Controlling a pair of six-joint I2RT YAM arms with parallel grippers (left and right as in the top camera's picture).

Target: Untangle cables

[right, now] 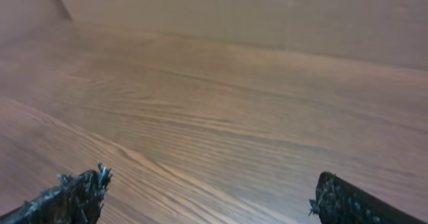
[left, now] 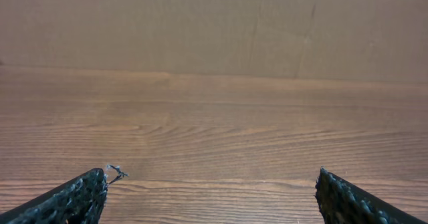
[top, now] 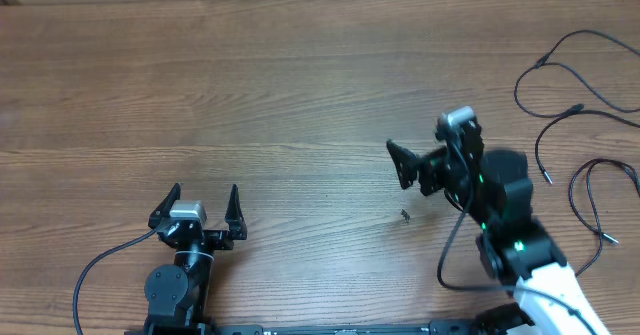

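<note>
- The left gripper [top: 205, 191], a black two-finger tool with rough, pitted pads, had its jaws standing wide apart with nothing between them.
- In its own wrist view, the left gripper [left: 212, 181] showed only bare wood grain between and ahead of its fingertips [left: 85, 192].
- The right gripper [top: 397, 165], black like the other, also had its jaws spread wide and held nothing.
- In its wrist view, the right gripper [right: 212, 182] faced open board, with plain brown wall beyond its fingertips [right: 77, 192].
- The brown wood-grain table [top: 300, 75] lay under both tools.
- The thin black cables with small plug ends [top: 537, 67] lay in loose loops behind the right gripper, on the far side of its wrist from the fingertips, well apart from it.
- Another thin black cable [top: 573, 187] curled just beside those black strands, also behind that tool.
- All these wires were much farther from the left gripper, off to its right.
- A tiny dark speck [top: 404, 215] sat near the right gripper's nearer finger; what it was could not be told.
</note>
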